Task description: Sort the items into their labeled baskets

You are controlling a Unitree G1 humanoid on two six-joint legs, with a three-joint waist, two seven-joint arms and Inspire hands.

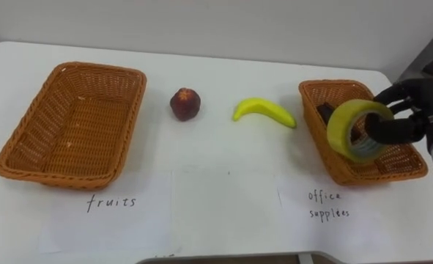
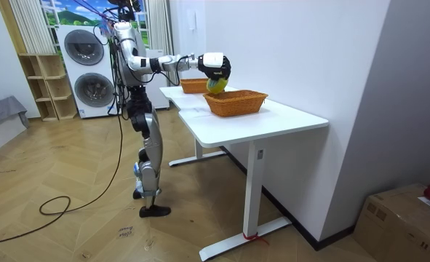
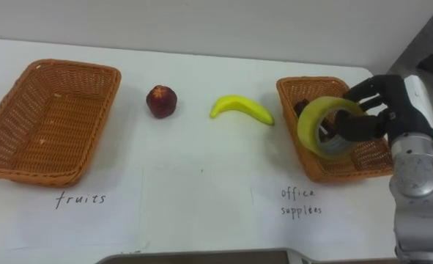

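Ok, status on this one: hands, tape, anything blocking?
Right hand shut on tape roll, over office supplies basket. Banana and red fruit on table, unsorted. Nothing in the way.

Handwritten "fruits" on white paper sheet [image 1: 113, 224], lying before left wicker basket [image 1: 27, 136]; handwritten "office supplies", in two lines, on second paper sheet [image 1: 326, 231], before right wicker basket [image 1: 332, 84].

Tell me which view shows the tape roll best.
The right eye view: the yellow tape roll shows whole, held in the right robot hand over the office supplies basket. The left eye view shows much the same, nearer the frame's edge. In the room view it is a small yellow patch.
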